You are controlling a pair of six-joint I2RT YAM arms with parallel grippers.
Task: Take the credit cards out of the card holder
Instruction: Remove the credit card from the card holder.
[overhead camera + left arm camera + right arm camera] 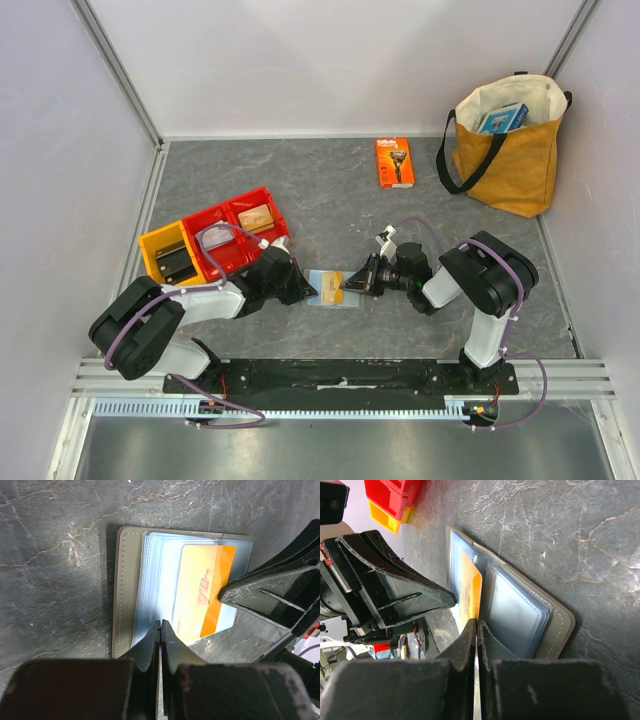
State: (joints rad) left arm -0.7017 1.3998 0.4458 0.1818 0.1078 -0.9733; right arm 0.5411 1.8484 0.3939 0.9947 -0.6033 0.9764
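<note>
The grey card holder lies open on the table between both arms, its light blue sleeves up; it also shows in the left wrist view and the right wrist view. The tan-orange credit card sticks partly out of a sleeve and stands tilted. My right gripper is shut on the card's edge, as the left wrist view also shows. My left gripper is shut, its tips resting on the holder's sleeves. The blackish card is hidden.
Red bins and a yellow bin stand just behind the left arm, also in the right wrist view. An orange razor package lies further back. A tan bag stands at the back right.
</note>
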